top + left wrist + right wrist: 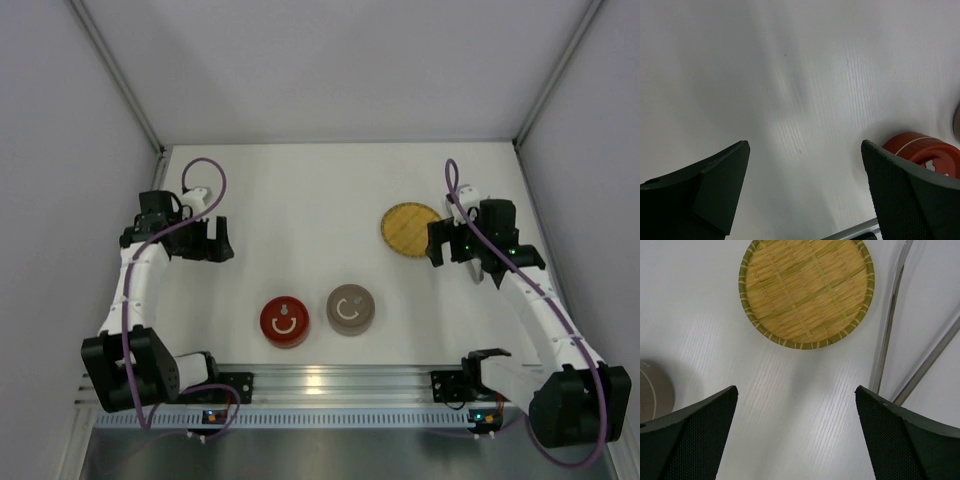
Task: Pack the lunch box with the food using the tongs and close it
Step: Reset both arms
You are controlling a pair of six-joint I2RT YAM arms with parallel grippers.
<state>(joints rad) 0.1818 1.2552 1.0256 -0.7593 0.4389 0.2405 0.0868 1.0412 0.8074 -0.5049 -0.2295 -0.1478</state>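
Quick look at where we're at. Our right gripper (796,390) is wide open with nothing between the fingers. It's hanging over bare table (805,430), just below the woven plate (807,290) in the wrist view. The plate has nothing on it, and we can't spot any food in any of the three views. Our guess is it's already packed, but we can't confirm that.

The tongs (889,320) are lying flat on the table at the right of that view, just beside the plate. Their two thin arms run down to a spot very near our right finger in the picture.

The left gripper (805,145) is also fully open and empty, over plain table. The red container (285,321) pokes into the lower right of its wrist view. From above, it sits in the lower centre of the frame, side by side with the tan container (350,309). Both show a lid on top.

What worries us:
- Once lowered here, the right finger would be so close to the tongs that a sideways move could knock them toward the wall.
- We can't tell whether either lid is properly seated. Pushing down off-centre could make a round tub skid on the smooth table.
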